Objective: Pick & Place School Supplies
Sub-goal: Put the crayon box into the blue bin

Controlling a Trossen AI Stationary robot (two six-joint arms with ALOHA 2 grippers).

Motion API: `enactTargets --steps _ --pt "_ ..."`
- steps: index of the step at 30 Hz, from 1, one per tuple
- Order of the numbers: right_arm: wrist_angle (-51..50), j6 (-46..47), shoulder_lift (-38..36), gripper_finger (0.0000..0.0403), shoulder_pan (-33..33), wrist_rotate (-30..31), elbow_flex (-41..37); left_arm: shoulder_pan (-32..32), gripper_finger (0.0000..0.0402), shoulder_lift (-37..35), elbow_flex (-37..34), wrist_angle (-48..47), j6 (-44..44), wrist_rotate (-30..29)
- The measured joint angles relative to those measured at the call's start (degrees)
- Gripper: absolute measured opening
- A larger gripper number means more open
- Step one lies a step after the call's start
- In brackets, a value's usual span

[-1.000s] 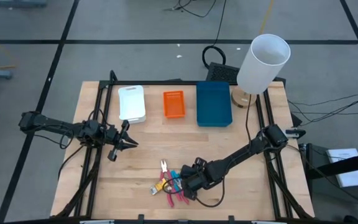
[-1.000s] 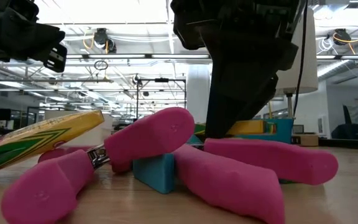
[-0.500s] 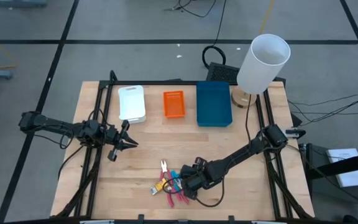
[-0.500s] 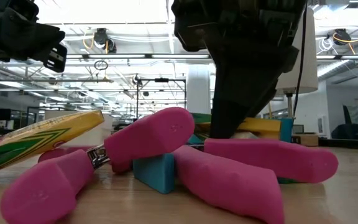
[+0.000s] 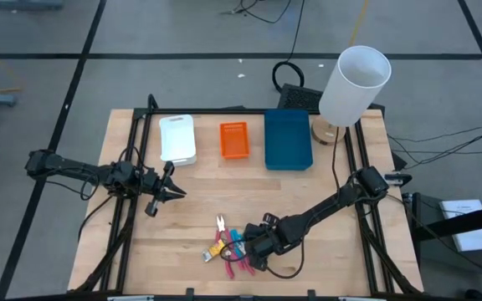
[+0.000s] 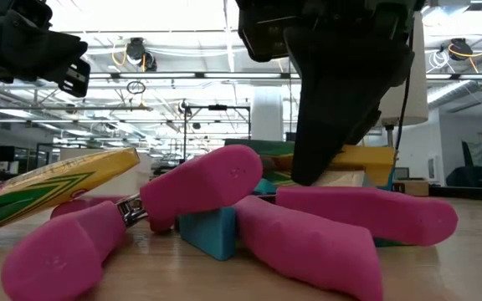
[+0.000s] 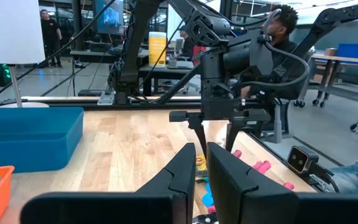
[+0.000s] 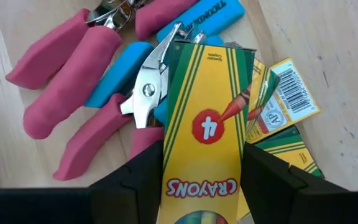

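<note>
The school supplies lie in a heap near the table's near edge: pink-handled pliers-like tools, light-blue pieces and yellow crayon packets. My right gripper stands over the heap's right side, shut on one yellow crayon packet. In the low view this packet shows just above a pink handle. Another packet leans on the heap's left. My left gripper waits, slightly open, above the table's left part. My right gripper pinches the yellow crayon packet between its two fingers, on the long sides near the end printed CRAYONS. The fingers come from above, slanting down. The packet is raised a little above the heap; whether its far end touches the tools cannot be told.
A white tray, an orange tray and a blue tray stand in a row along the far edge. A white cylinder lamp rises at the far right corner. Bare wood lies between trays and heap.
My right gripper has risen a little and carried the yellow packet up with it: in the low view the packet now sits higher above the pink handles than a second ago. The heap has stayed put.
</note>
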Motion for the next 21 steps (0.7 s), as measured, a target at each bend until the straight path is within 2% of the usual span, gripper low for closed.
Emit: enactTargets --steps 21 --pt "3.08 -3.33 -0.11 0.0188 -0.39 -0.48 0.02 -0.01 0.0047 0.01 0.01 0.01 0.0 0.0"
